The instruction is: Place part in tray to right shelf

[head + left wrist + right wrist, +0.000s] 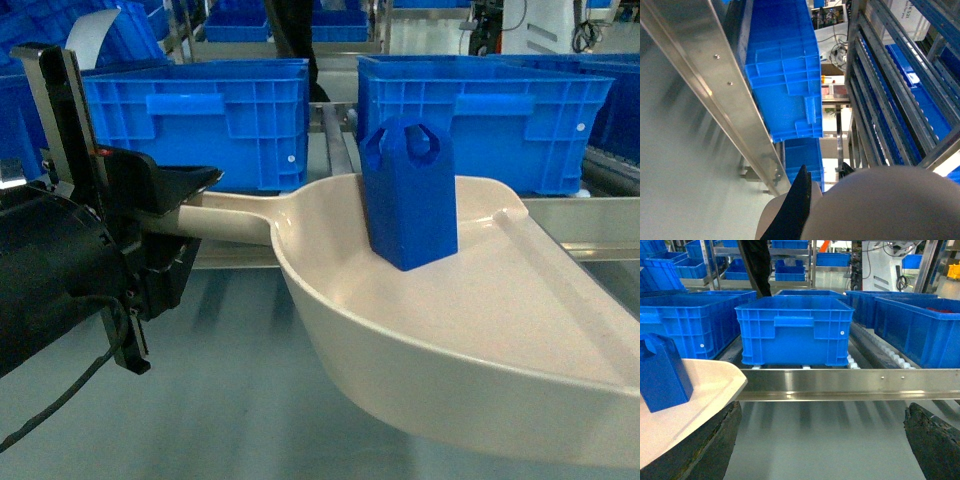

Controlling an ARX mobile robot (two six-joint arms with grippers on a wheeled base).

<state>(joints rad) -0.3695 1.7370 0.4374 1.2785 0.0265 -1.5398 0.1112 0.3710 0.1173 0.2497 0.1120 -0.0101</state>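
The cream tray [470,340] hangs level above the grey surface, in front of the shelf rail. My left gripper [185,222] is shut on the tray's long handle [235,218] at the left. The blue part [410,195] stands upright in the tray's bowl. In the left wrist view the tray's underside [890,205] fills the lower right, with a black finger [797,210] pressed against the handle. My right gripper [822,412] is open with nothing between its fingers. To its left are the tray's rim [700,400] and the part [662,372]. The right shelf's silver rail [840,382] runs across from left to right, white rollers [890,357] behind it.
Large blue crates [200,115] [480,115] sit on the rollers just behind the rail, one directly ahead of the right gripper [795,330]. A person in dark clothes [755,265] stands far back. A grey-green surface [200,400] lies under the tray.
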